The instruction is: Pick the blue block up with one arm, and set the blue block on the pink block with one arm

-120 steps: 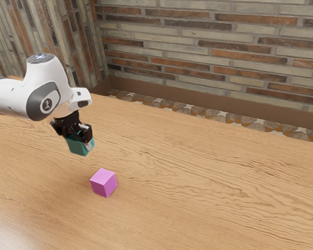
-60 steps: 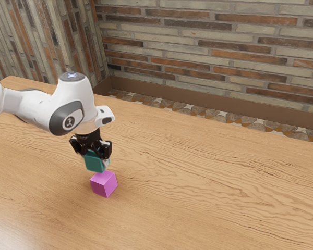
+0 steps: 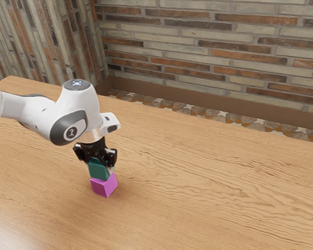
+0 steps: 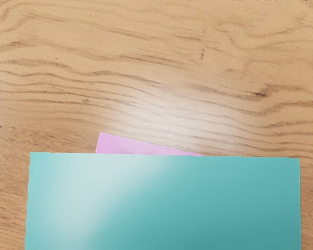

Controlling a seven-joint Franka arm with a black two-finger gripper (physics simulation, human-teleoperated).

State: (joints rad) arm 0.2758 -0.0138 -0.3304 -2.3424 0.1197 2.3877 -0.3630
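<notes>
Brick walls (image 3: 224, 47) back the wooden table (image 3: 224, 182) on which we work, and the pick-up is complete: the blue block (image 3: 98, 168), rendered teal, is clamped between both fingers of our gripper (image 3: 97, 162) and sits directly over the pink block (image 3: 105, 186), at or just above its top face; contact cannot be confirmed. In the wrist view a thin pink edge shows beyond the held block, slightly skewed to it. Remaining, in our judgement: seat the block, release, withdraw; a pebble strip (image 3: 224, 117) lines the wall's foot.
</notes>
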